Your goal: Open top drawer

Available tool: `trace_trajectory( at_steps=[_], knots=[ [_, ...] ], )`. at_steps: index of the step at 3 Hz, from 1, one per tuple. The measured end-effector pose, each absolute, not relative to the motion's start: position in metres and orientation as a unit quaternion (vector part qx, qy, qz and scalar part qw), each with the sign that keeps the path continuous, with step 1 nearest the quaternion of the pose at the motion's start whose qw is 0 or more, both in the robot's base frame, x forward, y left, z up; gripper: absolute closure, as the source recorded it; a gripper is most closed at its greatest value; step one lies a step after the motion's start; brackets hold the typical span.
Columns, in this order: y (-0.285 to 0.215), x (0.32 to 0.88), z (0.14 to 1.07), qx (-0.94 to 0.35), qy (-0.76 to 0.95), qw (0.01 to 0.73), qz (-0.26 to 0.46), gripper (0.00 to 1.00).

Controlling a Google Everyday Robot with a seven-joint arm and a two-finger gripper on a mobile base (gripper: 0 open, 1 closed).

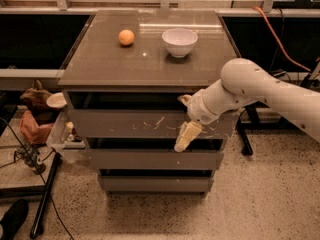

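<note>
The top drawer [120, 124] is the widest grey-brown front, just under the cabinet top, with white scratches across its middle and right. A dark gap shows above it. My gripper [184, 119] is in front of the drawer's right part, reaching in from the right on the white arm [260, 91]. It is open. One cream finger [186, 136] hangs down over the drawer's lower edge. The other finger [183, 99] sits at the drawer's top edge. Nothing is held.
An orange [126, 37] and a white bowl [179, 41] stand on the cabinet top [100, 64]. Two narrower drawers [150, 160] lie below. Clutter and cables [35, 134] sit on the left floor. An orange cable [277, 34] runs at the right.
</note>
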State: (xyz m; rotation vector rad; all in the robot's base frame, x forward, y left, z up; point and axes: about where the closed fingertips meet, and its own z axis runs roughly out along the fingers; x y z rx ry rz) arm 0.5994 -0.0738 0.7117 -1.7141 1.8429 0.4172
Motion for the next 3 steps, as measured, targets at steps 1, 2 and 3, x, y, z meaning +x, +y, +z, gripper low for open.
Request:
trace_trajectory(
  at_steps=[1, 2, 3],
  knots=[
    [-0.059, 0.613, 0.69, -0.65, 0.687, 0.28, 0.167, 0.0],
    [-0.042, 0.633, 0.657, -0.657, 0.682, 0.262, 0.187, 0.0],
    [-0.041, 0.633, 0.657, -0.657, 0.682, 0.262, 0.187, 0.0]
  ],
)
